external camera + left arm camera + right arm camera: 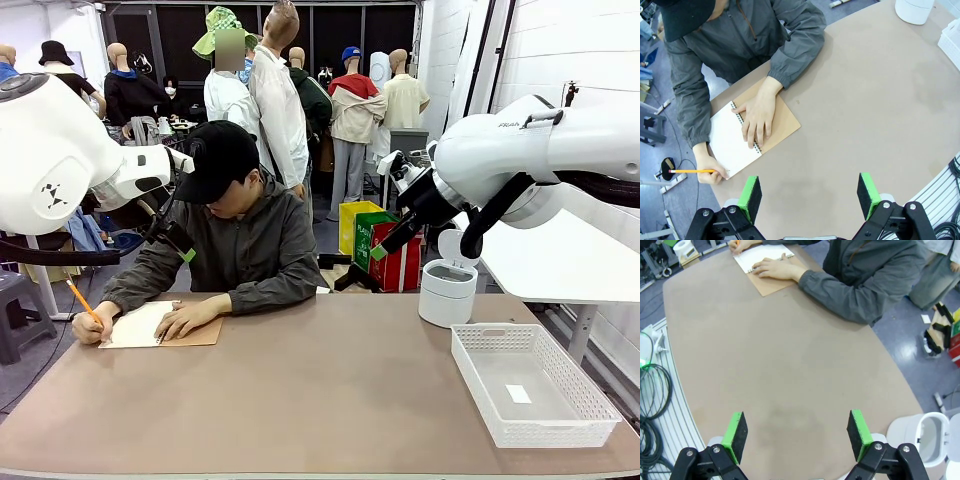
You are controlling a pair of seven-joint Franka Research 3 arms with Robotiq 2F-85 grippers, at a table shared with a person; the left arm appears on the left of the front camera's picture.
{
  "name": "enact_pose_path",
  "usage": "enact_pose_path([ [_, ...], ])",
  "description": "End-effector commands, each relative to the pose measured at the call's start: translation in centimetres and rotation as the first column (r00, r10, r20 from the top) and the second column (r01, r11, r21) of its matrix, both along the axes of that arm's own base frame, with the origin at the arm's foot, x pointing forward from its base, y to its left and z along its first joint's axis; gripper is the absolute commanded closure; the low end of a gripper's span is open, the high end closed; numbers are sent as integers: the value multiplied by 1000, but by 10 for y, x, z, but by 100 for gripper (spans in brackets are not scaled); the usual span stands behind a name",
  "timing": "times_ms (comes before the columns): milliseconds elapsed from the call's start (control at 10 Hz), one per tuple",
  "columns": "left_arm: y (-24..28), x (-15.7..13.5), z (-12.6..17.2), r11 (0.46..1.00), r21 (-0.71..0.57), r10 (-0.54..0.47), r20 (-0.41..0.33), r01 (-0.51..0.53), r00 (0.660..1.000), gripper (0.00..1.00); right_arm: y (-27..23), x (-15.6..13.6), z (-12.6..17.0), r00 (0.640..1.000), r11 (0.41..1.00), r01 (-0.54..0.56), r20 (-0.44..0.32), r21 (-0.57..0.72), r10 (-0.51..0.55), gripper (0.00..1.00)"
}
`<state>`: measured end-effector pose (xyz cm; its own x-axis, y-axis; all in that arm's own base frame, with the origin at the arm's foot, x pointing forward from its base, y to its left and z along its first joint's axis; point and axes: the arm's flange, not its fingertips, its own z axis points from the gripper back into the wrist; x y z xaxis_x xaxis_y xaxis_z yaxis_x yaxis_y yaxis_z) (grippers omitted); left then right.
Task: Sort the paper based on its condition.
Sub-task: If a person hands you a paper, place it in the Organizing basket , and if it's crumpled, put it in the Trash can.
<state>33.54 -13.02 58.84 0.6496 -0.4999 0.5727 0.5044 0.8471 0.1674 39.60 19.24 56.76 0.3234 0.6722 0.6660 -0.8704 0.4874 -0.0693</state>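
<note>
The paper (138,325) is the white page of an open spiral notebook (205,335) with a brown cover, at the table's far left. A person holds it down with one hand (188,318) and writes on it with a yellow pencil (82,300). My left gripper (178,248) hangs open high above that spot; its wrist view shows the page (730,145) to the left of its green pads (751,196). Over the right of the table my right gripper (385,245) is open too and far from the page (760,255), nothing between its pads (735,435).
A white slotted basket (530,425) with a small white label (518,393) stands at the front right. A white lidded bin (447,292), lid up, stands at the far right. The brown tabletop (320,400) is bare in the middle.
</note>
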Motion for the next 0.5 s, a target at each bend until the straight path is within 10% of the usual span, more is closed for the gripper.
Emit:
enact_pose_path([
  [0,0,1,2,1000,0,1,-1,-1,1000,0,0,1,2,1000,1000,-5,-13,1,5,0],
  [400,0,1,2,1000,0,1,-1,-1,1000,0,0,1,2,1000,1000,-5,-13,1,5,0],
])
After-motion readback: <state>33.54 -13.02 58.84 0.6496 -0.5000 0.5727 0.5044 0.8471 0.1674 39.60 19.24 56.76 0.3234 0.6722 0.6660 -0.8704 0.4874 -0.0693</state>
